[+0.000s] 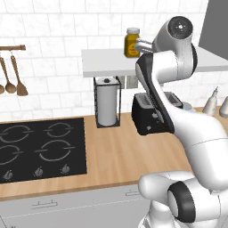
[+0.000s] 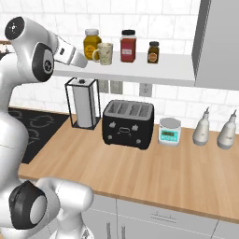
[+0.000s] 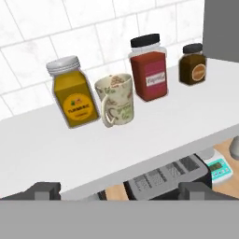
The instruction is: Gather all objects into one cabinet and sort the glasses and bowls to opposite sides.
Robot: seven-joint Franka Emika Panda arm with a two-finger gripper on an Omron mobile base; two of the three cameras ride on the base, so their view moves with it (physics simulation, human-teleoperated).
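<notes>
- Gripper (image 3: 119, 190) fingertips nearest the hand camera, spread fully wide, nothing held, short of the white shelf (image 3: 154, 135).
- Beige mug (image 3: 115, 99) upright on shelf, between yellow jar (image 3: 73, 93) and red jar (image 3: 149, 68), just beside the yellow one; handle faces gripper.
- Likely rigid, light, glazed-slick, breakable; pinch across the rim wall or body, clear of the yellow jar.
- Shelf flat, tiled wall behind; toaster (image 2: 128, 123) on wooden counter (image 2: 154, 168) below.

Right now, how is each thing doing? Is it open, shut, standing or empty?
Gripper: open, holding nothing.
Mug: upright on shelf, looks empty.
Yellow jar: upright, lid on.
Red jar: upright, lid on.
Brown jar: upright, lid on.
Toaster: slots empty.
</notes>
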